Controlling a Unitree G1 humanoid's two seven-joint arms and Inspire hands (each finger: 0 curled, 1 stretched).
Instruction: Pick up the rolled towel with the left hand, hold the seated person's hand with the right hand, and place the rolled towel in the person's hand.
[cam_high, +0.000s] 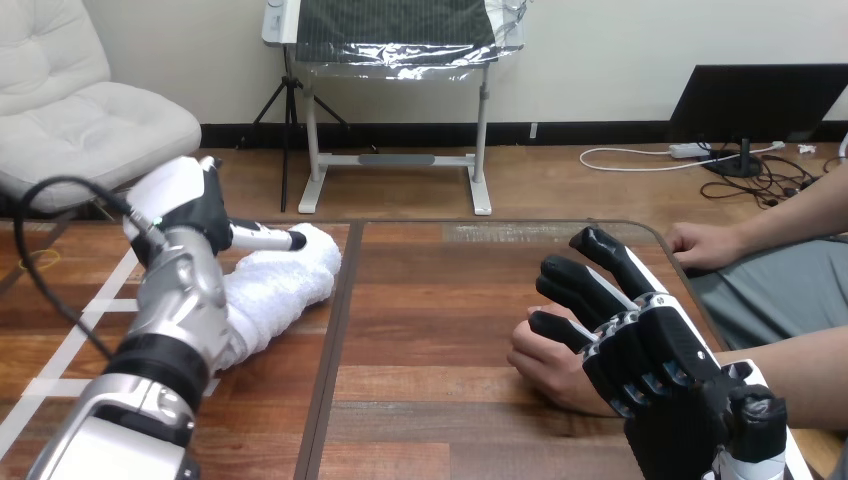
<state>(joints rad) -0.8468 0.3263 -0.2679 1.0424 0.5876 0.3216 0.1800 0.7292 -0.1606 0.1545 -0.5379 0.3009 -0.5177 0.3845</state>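
- While the rolled towel (285, 285) lies on the bench (440, 330) over at the left, the left robot hand (190, 205) sits on top of its far end. Honestly, I can't tell from here if it has a real grip or is just resting there.
- If it's only resting, I'd guess a lift leaves the towel behind, or hauls one end up so the roll sags and comes undone. Soft cloth gives, so a shallow grab could slip.
- The right robot hand (645, 350) lies over the person's nearer hand (540, 365), fingers (605, 258) stretched out and not wrapped round anything I can see.
- Snag there: that hand looks loosely curled underneath, so there's no open palm for a towel, and the robot hand covers the spot.
- Towel and that hand are well apart, so a weak grip has the whole carry across in which to fail.
- The person's other hand (705, 245) rests near the far right edge, out of the way.
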